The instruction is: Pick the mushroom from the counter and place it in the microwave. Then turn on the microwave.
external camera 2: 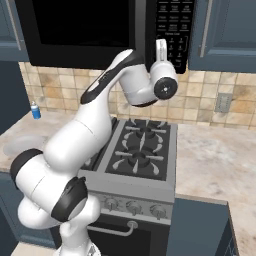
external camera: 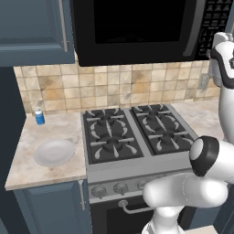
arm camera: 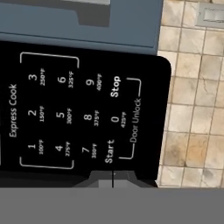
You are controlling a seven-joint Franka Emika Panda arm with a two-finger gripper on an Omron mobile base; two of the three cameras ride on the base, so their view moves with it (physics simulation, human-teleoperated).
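From the left base view, the microwave point(external camera: 137, 27) hangs above the black gas stove point(external camera: 135, 130), its dark glass door closed. My arm rises at the right, reaching up toward the keypad point(external camera: 218, 18) at the microwave's right end. The counter point(external camera: 45, 151) lies left of the stove, with a white plate point(external camera: 54, 152) on it and a small blue bottle point(external camera: 39, 116) behind the plate by the tiled wall. I cannot see the mushroom anywhere on it.

From the right base view, my hand point(external camera 2: 162, 75) is raised right at the microwave's keypad point(external camera 2: 174, 27), just right of the long handle.

In the hand view, the keypad appears rolled sideways, and my gripper point(arm camera: 113, 178) sits just beside the Start button point(arm camera: 109, 152). The fingertips are drawn together, touching, holding nothing.
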